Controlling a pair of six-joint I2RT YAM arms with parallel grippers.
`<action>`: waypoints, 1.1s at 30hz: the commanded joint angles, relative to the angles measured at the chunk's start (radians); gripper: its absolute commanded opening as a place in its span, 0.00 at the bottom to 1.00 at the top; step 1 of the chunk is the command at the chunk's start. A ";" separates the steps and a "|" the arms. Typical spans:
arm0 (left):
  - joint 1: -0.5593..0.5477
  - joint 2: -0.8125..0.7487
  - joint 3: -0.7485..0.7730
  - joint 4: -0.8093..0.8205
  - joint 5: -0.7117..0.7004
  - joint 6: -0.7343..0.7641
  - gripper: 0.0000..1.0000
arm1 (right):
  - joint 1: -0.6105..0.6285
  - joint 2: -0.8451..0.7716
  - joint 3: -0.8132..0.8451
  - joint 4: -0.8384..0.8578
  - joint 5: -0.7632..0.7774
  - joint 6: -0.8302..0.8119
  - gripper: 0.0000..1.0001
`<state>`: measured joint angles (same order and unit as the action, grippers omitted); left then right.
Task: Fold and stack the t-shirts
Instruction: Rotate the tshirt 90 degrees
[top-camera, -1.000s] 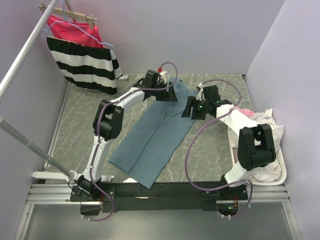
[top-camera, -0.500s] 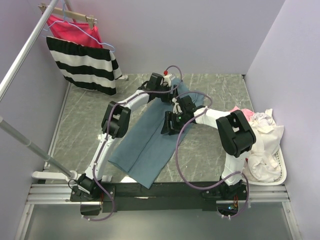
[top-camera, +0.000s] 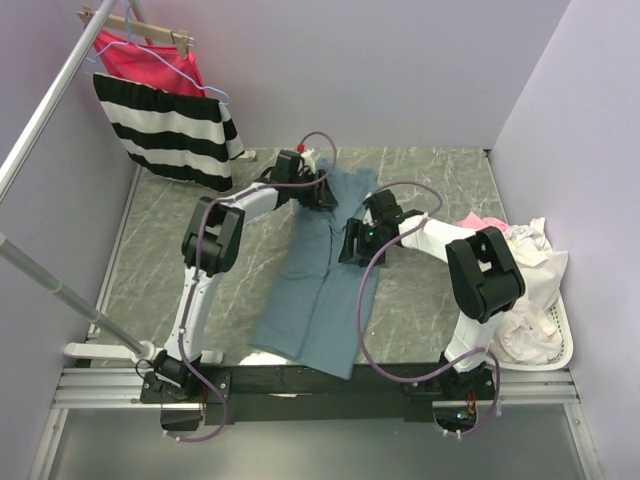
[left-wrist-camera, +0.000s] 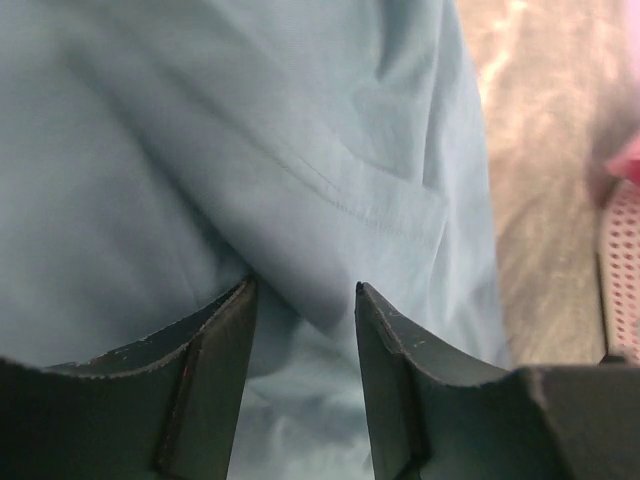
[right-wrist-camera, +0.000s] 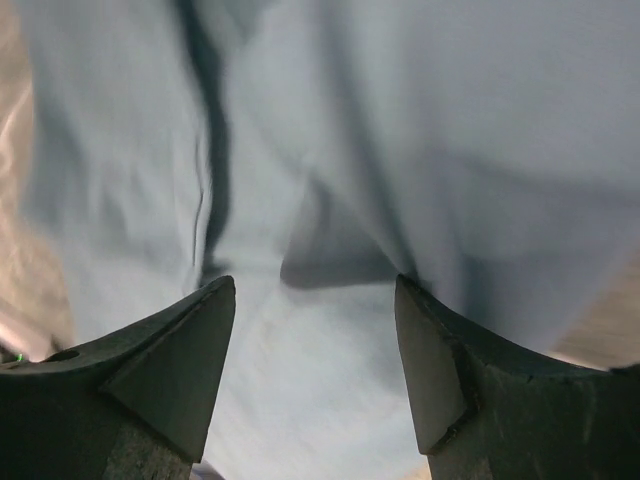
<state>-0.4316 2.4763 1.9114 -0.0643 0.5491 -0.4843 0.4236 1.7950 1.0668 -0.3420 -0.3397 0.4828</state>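
Slate-blue t-shirt (top-camera: 318, 300), plain cloth, folded into a long narrow strip. It lies flat on the grey marbled table (top-camera: 170, 270), running from the far middle toward the near edge. Left gripper (top-camera: 320, 195) at its far left corner, fingers half closed about a raised ridge of cloth; whether it is clamped cannot be told. Right gripper (top-camera: 352, 243) at the strip's right edge, fingers spread wide, released. White basket (top-camera: 562, 335) at right.

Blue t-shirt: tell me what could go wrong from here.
The left claw has only a shallow ridge of the blue t-shirt between its jaws, so it may pinch just one layer. The right arm's cable crosses over the cloth and could drag it.
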 joint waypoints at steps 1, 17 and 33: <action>0.040 -0.091 -0.155 -0.104 -0.228 0.024 0.50 | -0.069 0.023 0.013 -0.155 0.225 -0.029 0.73; 0.057 -0.027 0.242 -0.216 -0.225 0.095 0.72 | -0.086 -0.095 0.214 -0.160 -0.019 -0.199 0.74; 0.160 0.050 0.218 -0.291 -0.178 0.059 0.62 | 0.069 -0.053 -0.033 -0.063 -0.311 -0.185 0.72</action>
<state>-0.2588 2.5023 2.0888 -0.2981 0.3706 -0.4309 0.4702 1.7050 1.0454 -0.4484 -0.5713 0.2977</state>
